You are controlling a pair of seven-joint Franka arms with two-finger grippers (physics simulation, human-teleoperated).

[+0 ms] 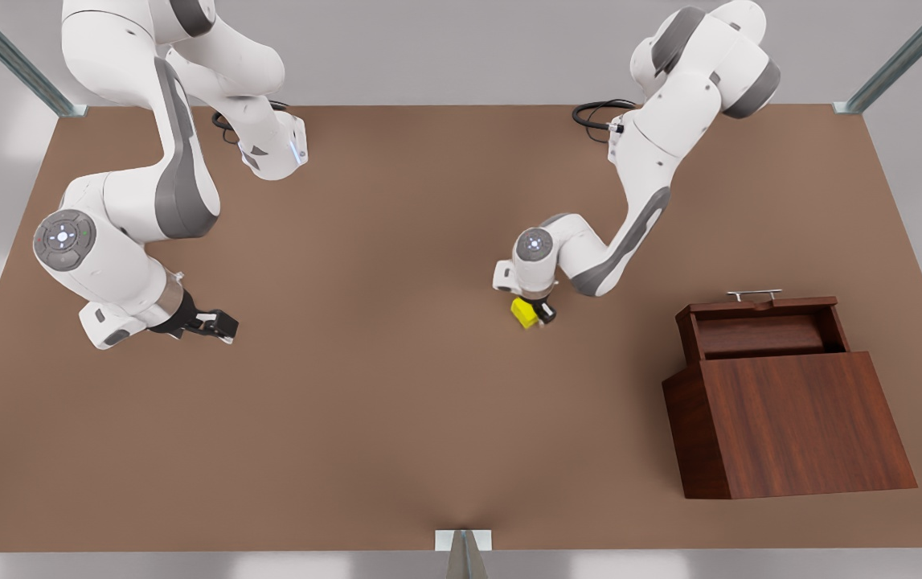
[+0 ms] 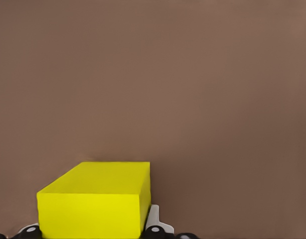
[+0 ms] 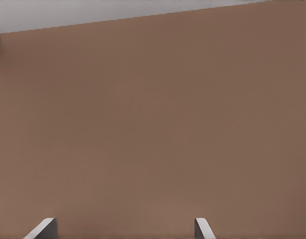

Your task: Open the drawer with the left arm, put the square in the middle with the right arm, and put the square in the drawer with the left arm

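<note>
Matt brown table [image 1: 396, 418], wood-grain drawer [image 1: 762, 334], glossy arms

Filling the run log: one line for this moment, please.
drawer open | left gripper shut on cube, mid-table | right gripper open, waiting
</note>
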